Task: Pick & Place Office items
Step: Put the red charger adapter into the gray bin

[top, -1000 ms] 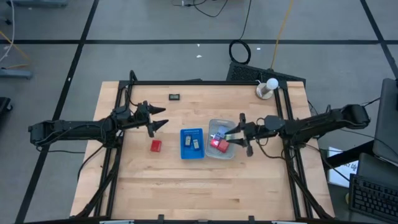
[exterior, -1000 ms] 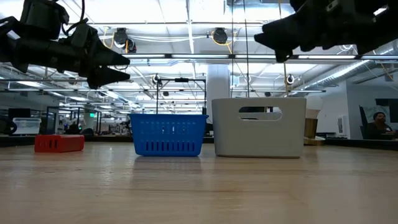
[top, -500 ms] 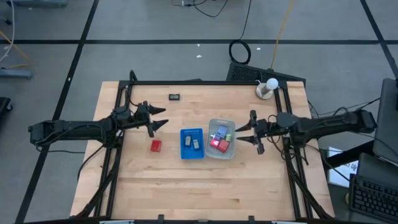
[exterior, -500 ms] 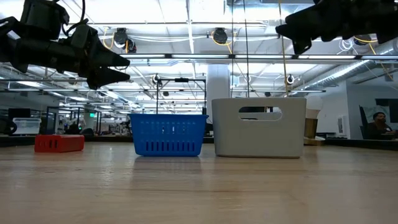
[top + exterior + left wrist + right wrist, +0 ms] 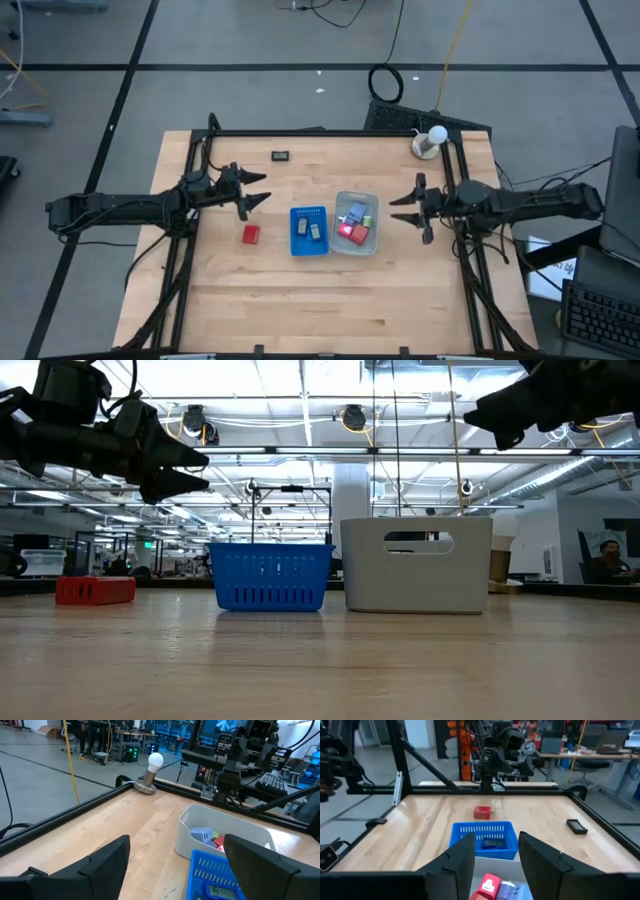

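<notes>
Now both my grippers hover empty, fingers apart.
Right gripper [image 5: 408, 208] sits at 3 o'clock of the clear tray [image 5: 342, 246], whose office items [image 5: 353, 224] are partly hidden; left gripper [image 5: 257, 191] waits at 10 o'clock.

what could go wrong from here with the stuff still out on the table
Two items are still loose. The red block lies close to the blue tray, below the open left gripper; a careless descent might nudge it or bump the tray's wall. The black flat piece sits alone near the far edge, thin and flat against the wood, so fingers could slide over it or push it toward the frame. The right gripper, open beside the clear tray, could clip its rim on re-entry.
</notes>
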Robot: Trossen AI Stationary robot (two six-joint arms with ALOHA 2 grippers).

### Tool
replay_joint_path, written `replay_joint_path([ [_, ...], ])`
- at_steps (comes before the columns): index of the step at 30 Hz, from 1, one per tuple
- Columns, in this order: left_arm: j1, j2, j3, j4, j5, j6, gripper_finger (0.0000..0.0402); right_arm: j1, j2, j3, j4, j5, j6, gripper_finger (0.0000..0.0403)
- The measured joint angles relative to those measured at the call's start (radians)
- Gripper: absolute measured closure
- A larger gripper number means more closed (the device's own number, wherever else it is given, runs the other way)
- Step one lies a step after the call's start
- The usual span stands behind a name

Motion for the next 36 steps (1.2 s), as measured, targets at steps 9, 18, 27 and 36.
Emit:
replay_joint_path([
  [9,0.0,0.0,0.0,0.004,0.0,-0.144,0.0093,0.0,-0.124,-0.108,0.041,-0.004,0.035,0.0259],
  [18,0.0,0.0,0.0,0.05,-0.032,-0.358,0.0087,0.001,-0.253,-0.166,-0.016,-0.006,0.079,0.0259],
  [27,0.0,0.0,0.0,0.052,-0.064,-0.323,0.0074,0.001,-0.333,-0.191,-0.01,-0.006,0.079,0.0259],
  [36,-0.037,0.0,0.0,0.015,0.069,-0.347,0.0098,0.001,-0.336,-0.191,-0.043,-0.004,0.077,0.0259],
])
